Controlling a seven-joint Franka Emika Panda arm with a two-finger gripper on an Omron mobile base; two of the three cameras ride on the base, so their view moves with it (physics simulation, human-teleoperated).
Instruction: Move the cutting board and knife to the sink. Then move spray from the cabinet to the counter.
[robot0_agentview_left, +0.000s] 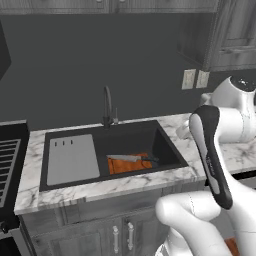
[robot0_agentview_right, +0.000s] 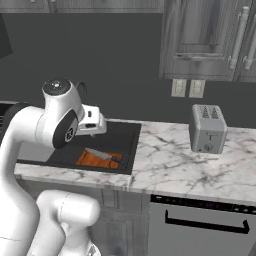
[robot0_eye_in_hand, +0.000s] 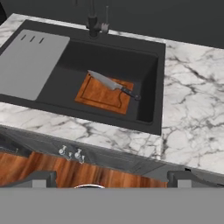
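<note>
1. Nearest to me in the hand view, my gripper (robot0_eye_in_hand: 111, 177) hangs with its two dark fingertips (robot0_eye_in_hand: 41, 178) spread wide and nothing between them — it sits back from the sink, out over the front edge of the counter.
2. Just before the sink I see the counter (robot0_eye_in_hand: 192, 113), a white marble slab with grey veins, running past the sink's right side; grey cabinet fronts with small silver handles sit under it.
3. The sink (robot0_eye_in_hand: 151, 94) is a dark recessed rectangular basin with a light grey flat panel over its left part.
4. On the sink floor, in the right part of the basin, lies the cutting board (robot0_eye_in_hand: 103, 96) — flat, rectangular, orange-brown wood with a darker line around its rim.
5. The knife (robot0_eye_in_hand: 113, 85) lies on the board's far edge, its pointed grey blade toward the sink's left and its black handle reaching past the board's right corner.
6. At the sink's back rim stands the thin dark gooseneck faucet (robot0_agentview_left: 107, 106).
7. Well to the right of the sink, a grey toaster (robot0_agentview_right: 207, 128) stands on the counter by the wall.
</note>
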